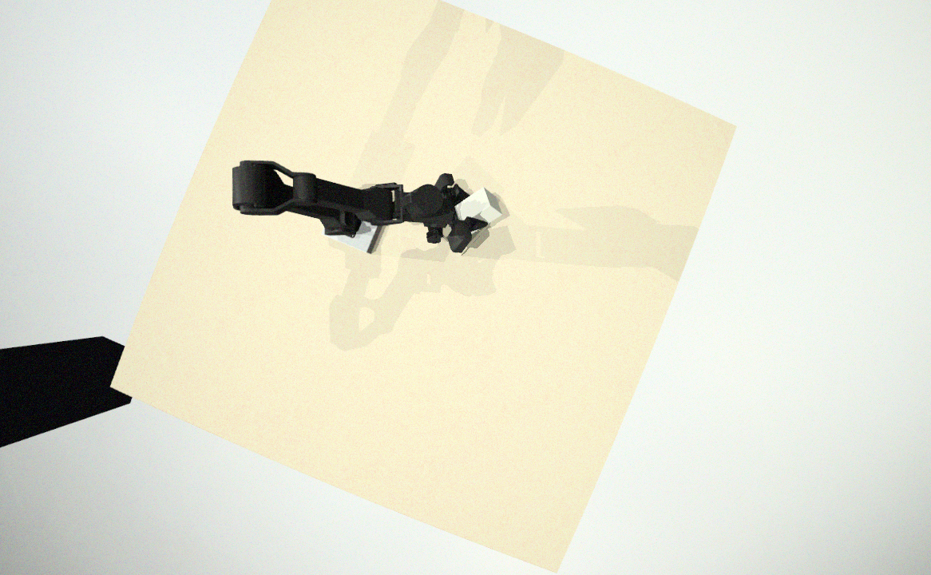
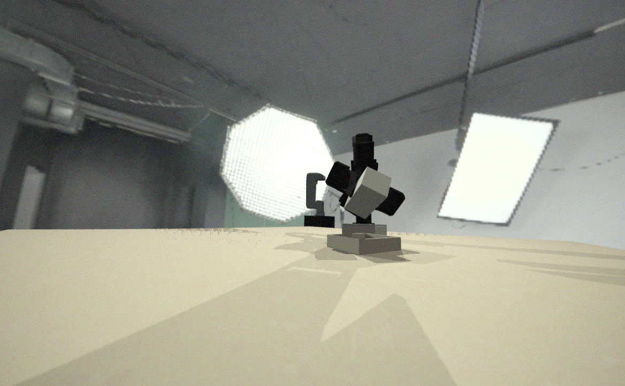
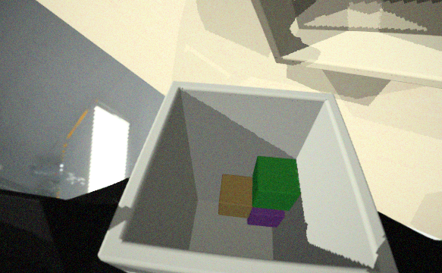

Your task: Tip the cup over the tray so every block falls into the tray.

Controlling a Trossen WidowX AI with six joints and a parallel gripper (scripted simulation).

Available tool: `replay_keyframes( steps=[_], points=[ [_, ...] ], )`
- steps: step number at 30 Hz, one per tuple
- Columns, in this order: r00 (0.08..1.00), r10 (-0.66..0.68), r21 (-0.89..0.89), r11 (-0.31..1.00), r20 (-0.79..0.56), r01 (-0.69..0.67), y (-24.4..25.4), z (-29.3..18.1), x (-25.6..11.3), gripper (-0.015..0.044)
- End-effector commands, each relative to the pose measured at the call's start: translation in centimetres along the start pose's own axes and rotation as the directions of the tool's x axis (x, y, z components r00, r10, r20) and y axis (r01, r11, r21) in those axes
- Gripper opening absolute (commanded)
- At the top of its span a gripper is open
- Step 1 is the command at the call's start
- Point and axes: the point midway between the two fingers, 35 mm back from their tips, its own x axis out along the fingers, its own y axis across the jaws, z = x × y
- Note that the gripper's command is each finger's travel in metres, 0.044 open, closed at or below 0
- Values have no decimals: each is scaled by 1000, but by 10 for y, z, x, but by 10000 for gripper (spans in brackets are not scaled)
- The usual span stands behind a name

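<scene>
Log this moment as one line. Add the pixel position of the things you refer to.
gripper (image 1: 470, 208) (image 2: 365, 191): shut on cup (image 1: 481, 205) (image 2: 367, 193) (image 3: 353, 167) | cup: tilted, raised | green (image 3: 275, 182), orange (image 3: 236, 195), purple (image 3: 266, 217) blocks: inside cup | tray (image 1: 463, 251) (image 2: 343, 243) (image 3: 372, 70): on table (image 1: 454, 400) (image 2: 161, 307) (image 3: 406, 129) | pour: unfinished

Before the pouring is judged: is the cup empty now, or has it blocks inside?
Not empty: the wrist view shows green, orange and purple blocks inside.

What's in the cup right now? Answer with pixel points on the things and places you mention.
Three blocks in the cup (image 1: 479, 205) (image 2: 368, 193) (image 3: 351, 178): green (image 3: 275, 182), orange-brown (image 3: 236, 193), purple (image 3: 266, 217). Green covers most of purple; anything fully behind them can't be seen.
</scene>
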Motion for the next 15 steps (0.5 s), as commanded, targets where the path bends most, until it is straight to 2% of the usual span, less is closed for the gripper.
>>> replay_keyframes(
  steps=[1, 15],
  points=[
    [1000, 9, 92, 996, -8, -9, 2, -3, 1, 0],
    [1000, 9, 384, 923, -8, -6, 2, -4, 2, 0]
  ],
)
